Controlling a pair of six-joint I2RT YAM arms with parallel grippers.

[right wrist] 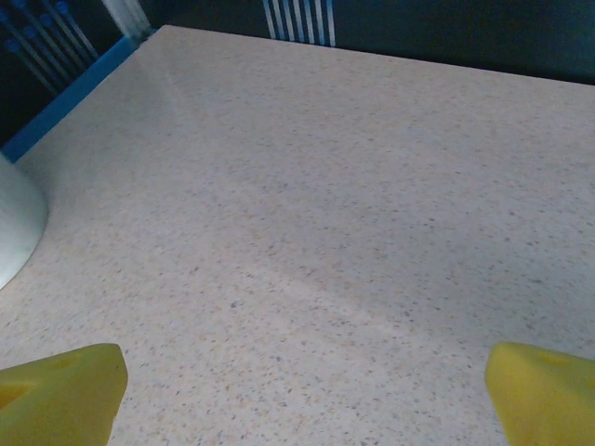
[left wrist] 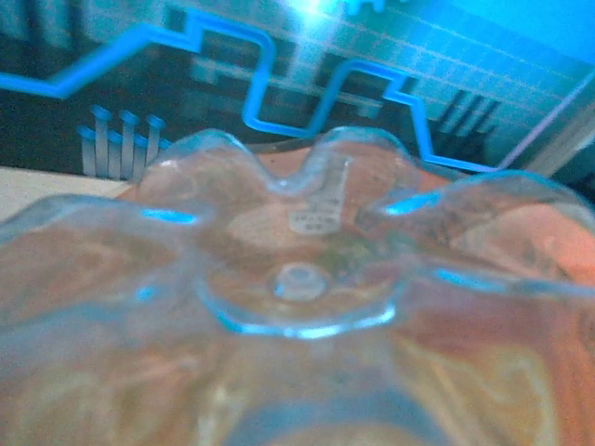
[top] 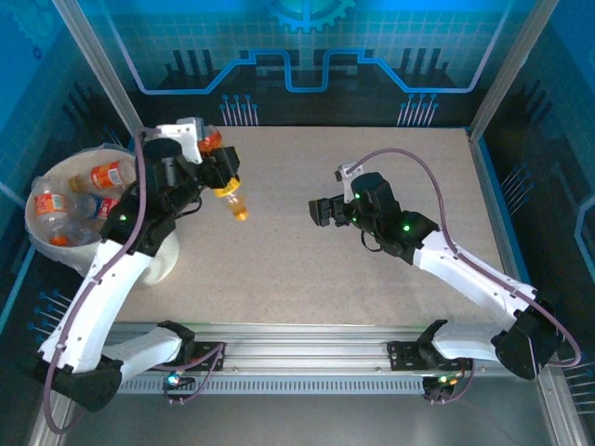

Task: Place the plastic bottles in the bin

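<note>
My left gripper (top: 226, 179) is shut on an orange plastic bottle (top: 236, 202), which hangs tilted above the table just right of the bin (top: 37, 237). In the left wrist view the clear lobed base of this bottle (left wrist: 297, 279), with the orange label showing through, sits close against the lens and hides the fingers. Several bottles lie inside the cream-white bin, among them an orange-labelled one (top: 107, 174) and a red-labelled one (top: 51, 209). The base of the held bottle (top: 210, 139) peeks out behind the left wrist. My right gripper (top: 321, 212) (right wrist: 307, 400) stands open over bare table, its yellow fingertips (right wrist: 60, 395) wide apart.
The bin's white wall (right wrist: 14, 223) shows at the left edge of the right wrist view. The speckled table (top: 307, 269) lies between the two arms. Aluminium frame posts (top: 507, 84) and blue panels wall in the back and sides.
</note>
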